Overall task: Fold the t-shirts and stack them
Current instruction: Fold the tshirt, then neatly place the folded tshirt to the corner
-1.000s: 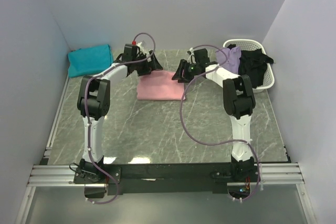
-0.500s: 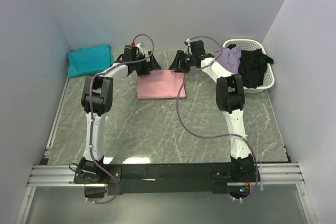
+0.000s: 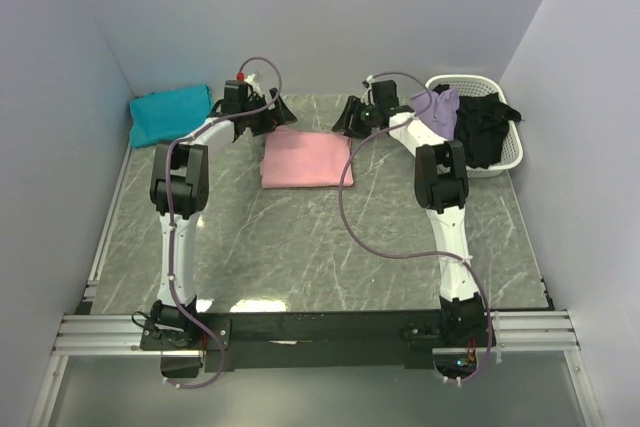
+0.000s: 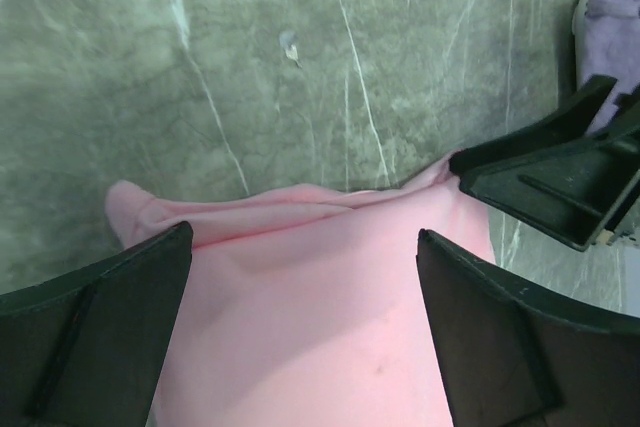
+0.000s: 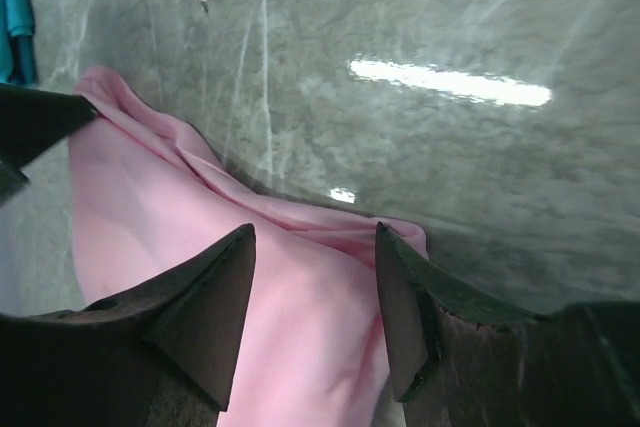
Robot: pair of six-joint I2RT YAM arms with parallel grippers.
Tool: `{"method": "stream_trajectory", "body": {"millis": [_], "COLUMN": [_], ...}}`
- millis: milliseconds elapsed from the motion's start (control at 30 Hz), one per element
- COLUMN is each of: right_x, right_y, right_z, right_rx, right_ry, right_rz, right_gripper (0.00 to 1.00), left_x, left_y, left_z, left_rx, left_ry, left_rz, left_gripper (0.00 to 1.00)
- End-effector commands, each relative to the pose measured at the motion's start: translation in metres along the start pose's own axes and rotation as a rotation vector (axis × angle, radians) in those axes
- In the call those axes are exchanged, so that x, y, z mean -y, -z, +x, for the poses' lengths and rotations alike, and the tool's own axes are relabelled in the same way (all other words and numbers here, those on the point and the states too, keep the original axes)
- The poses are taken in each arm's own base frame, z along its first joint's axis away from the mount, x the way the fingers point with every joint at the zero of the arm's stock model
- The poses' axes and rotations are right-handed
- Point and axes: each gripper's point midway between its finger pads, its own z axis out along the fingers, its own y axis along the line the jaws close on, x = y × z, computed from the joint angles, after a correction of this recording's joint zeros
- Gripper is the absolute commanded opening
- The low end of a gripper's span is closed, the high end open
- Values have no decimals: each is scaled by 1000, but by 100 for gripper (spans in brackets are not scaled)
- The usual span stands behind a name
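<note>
A folded light pink t-shirt (image 3: 305, 158) lies on the table at mid-back. It fills the lower part of the left wrist view (image 4: 320, 327) and of the right wrist view (image 5: 300, 307). My left gripper (image 3: 276, 110) is open just above the shirt's far left edge, also seen in its own view (image 4: 305, 247). My right gripper (image 3: 348, 118) is open just above the far right edge (image 5: 315, 237). Neither holds cloth. A folded teal t-shirt (image 3: 172, 114) lies at the back left. Lavender (image 3: 437, 109) and black (image 3: 482, 127) shirts sit in a basket.
The white laundry basket (image 3: 512, 152) stands at the back right against the wall. The table (image 3: 300, 247) is grey marble-patterned. Walls close in on the left, back and right. The right gripper's dark finger shows in the left wrist view (image 4: 550, 172).
Both grippers have moved back from over the pink shirt to its far edge. The shirt now lies flat and squarer, released.
</note>
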Motion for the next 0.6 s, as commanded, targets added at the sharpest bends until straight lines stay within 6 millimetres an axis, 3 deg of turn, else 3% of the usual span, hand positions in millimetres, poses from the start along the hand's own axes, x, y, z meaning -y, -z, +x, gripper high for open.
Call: {"method": "stream_trajectory", "body": {"millis": [0,67,133,167,200,233,267,300,433,567], "right_x": [-23,-25,-19,-25,-24,-13,-24,-21,-15,-11], "right_y": [43,61,70,83,87,88,100,104,108,110], "right_z": [-58,-68,-64,-68,-66,-51,-57,-52,-17,8], "right_rx": [191,216,208,230,233,209,248,243,158,108], "right_ry": [158,179,181,200,203,190,205,199,164,133], "right_rz": [8,43,85,97,107,133,123,126,117,93], "right_gripper": [59,60,60,60,61,61,61,62,62,63], "left_x": [9,11,12,8,5,12,7,7,13,-3], "left_y": [11,23,39,43,49,61,64,67,83,89], "left_z": [-34,-41,-55,-51,-54,-60,-50,-47,-31,6], "left_rx": [103,136,186,182,201,222,209,204,189,120], "left_ry": [-73,-92,-114,-112,-113,-120,-113,-107,-74,-30], "left_rz": [15,-22,-75,-101,-131,-133,-148,-152,-136,-168], "left_gripper": [100,99,99,99,99,99,99,99,99,99]}}
